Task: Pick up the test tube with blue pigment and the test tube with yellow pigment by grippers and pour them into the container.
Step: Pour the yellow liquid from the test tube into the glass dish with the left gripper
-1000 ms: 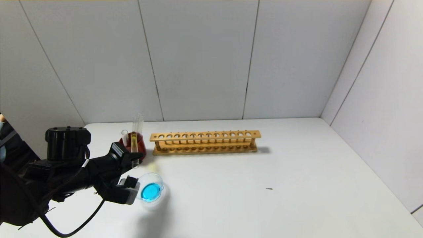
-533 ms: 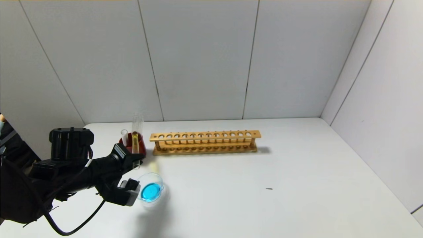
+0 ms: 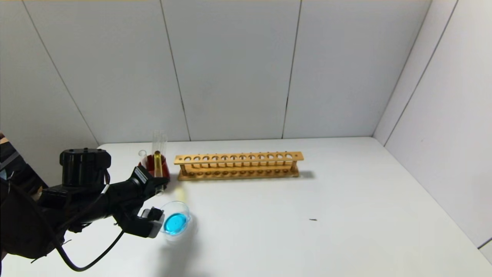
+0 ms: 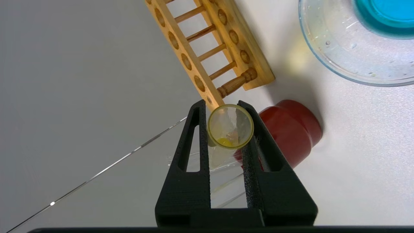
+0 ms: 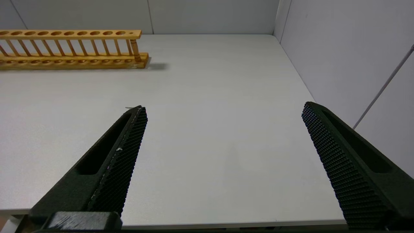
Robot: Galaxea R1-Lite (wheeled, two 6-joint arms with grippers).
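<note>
On your white table [image 3: 307, 238] the long wooden rack [image 3: 238, 165] stands near the back wall. Your left gripper [image 3: 155, 184] is at the rack's left end, its jaws closed on the yellow tube [image 3: 157, 163], which stands upright in front of the red cup [image 4: 288, 129]. The glass dish [image 3: 176, 221], just in front of the gripper, holds blue liquid. Your right gripper [image 5: 223, 136] hangs over bare table, jaws spread wide and holding nothing.

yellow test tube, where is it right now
In the head view the test tube with yellow pigment stands upright in the left claw, in front of the red cup, behind the container.
</note>
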